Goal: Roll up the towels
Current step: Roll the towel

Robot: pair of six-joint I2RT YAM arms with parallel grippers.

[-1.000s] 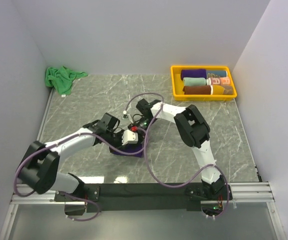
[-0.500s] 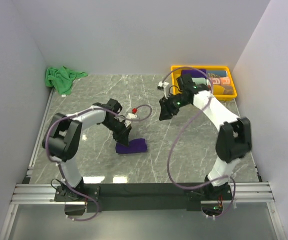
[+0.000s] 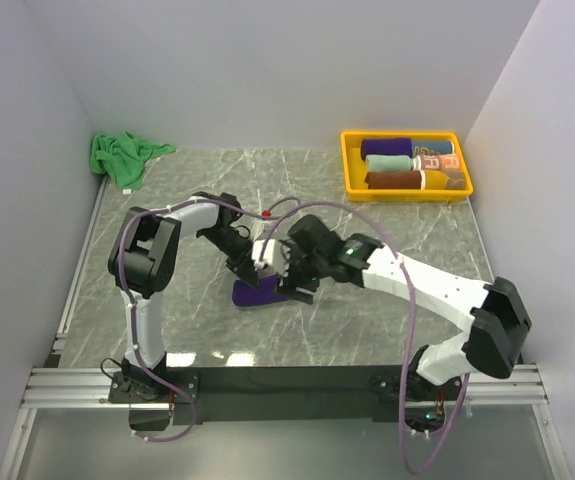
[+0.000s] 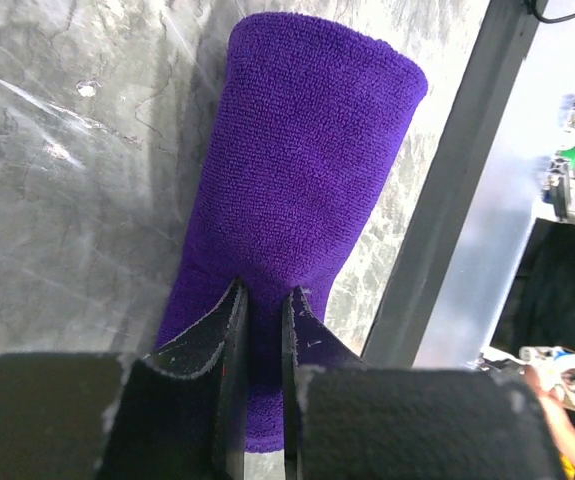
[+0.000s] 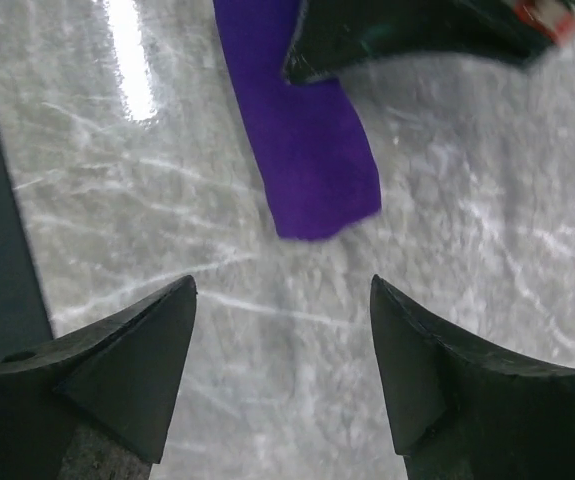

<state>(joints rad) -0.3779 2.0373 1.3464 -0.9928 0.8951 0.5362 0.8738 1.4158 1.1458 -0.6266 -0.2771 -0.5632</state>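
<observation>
Left pincer (image 4: 264,298) clamped on the near end of the dark purple terry-cloth towel (image 4: 307,150). Right pincer (image 5: 282,288), fingers apart, has the towel's far end just ahead. Advisable: grip squarely and roll tight against the marbled grey worktop (image 5: 467,230).

Two loose towels are counted on the surface (image 3: 387,300): one purple towel (image 3: 252,295) and one green towel (image 3: 117,155). One yellow tray (image 3: 407,195) is seen, with several rolls (image 3: 392,180) inside that cannot be counted exactly.

towel (image 3: 261,294) centre, tray (image 3: 407,194) back right
</observation>
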